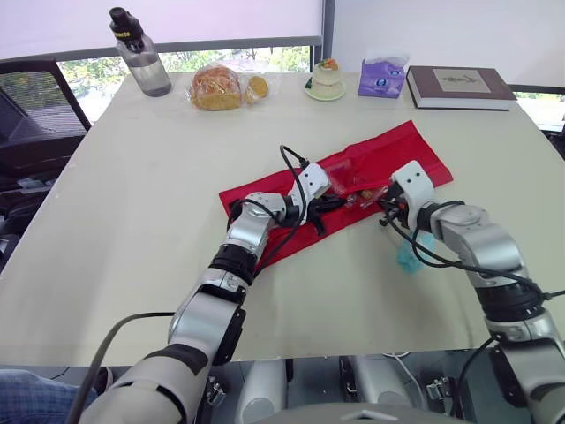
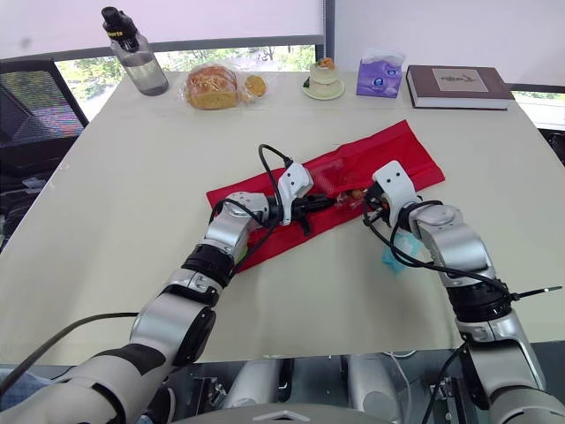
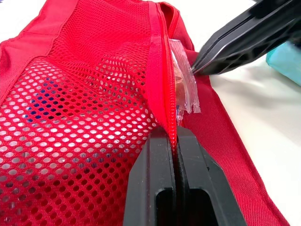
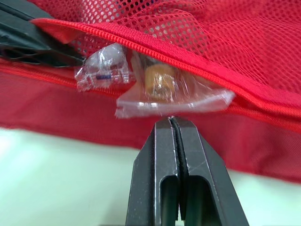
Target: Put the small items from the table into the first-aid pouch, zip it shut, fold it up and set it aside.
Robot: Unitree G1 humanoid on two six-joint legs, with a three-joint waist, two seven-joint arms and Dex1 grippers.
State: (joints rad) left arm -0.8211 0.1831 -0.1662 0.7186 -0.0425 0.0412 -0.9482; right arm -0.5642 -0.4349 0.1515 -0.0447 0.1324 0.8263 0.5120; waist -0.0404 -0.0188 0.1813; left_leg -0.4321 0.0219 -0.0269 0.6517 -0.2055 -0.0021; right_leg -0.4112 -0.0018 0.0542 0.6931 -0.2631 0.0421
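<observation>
The left claw is clenched on the red first-aid pouch at its zip edge. The pouch lies unfolded mid-desk. The right claw is pinched shut just short of a clear packet, half tucked under the mesh. The packet is judged light, limp and slippery, and is best gripped by its flat sealed rim.

Far side: btl, bread bag, dessert, tissues, book.

- You find the pouch on the table, at frame centre.
- A packet lies half inside the pouch's opening.
- Along the upper edge, left to right, you see: bottle, bread bag, book.
</observation>
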